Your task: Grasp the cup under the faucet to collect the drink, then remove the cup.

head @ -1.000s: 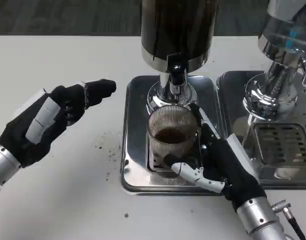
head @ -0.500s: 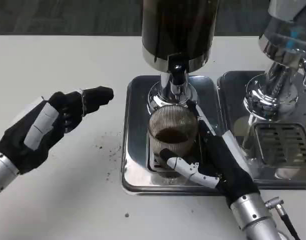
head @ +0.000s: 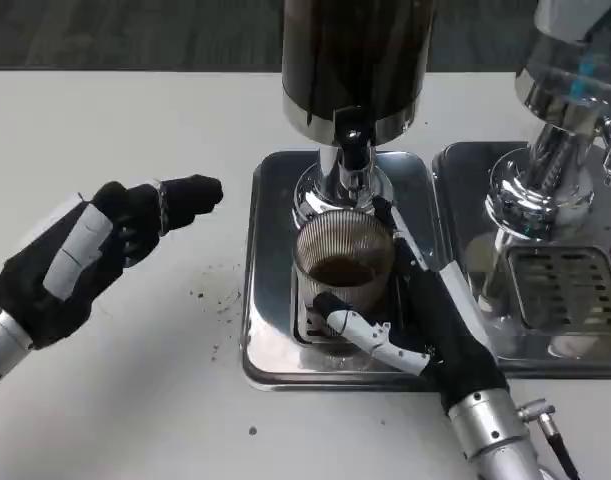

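A ribbed clear cup (head: 343,255) holding some dark drink stands on the steel drip tray (head: 268,330), right below the black faucet (head: 352,150) of the dark dispenser (head: 355,60). My right hand (head: 440,330) is set open around the cup: its thumb lies across the cup's front low down, and its fingers run up the cup's right side. My left hand (head: 90,250) hovers over the table left of the tray, holding nothing, with its fingers stretched toward the dispenser.
A second, shiny dispenser (head: 560,130) stands at the right on its own tray with a slotted grate (head: 560,285), close to my right forearm. Dark specks (head: 220,300) dot the white table by the first tray's left edge.
My right hand has drawn left and closer around the cup, its thumb sliding further across the front. The left hand has drifted slightly left.
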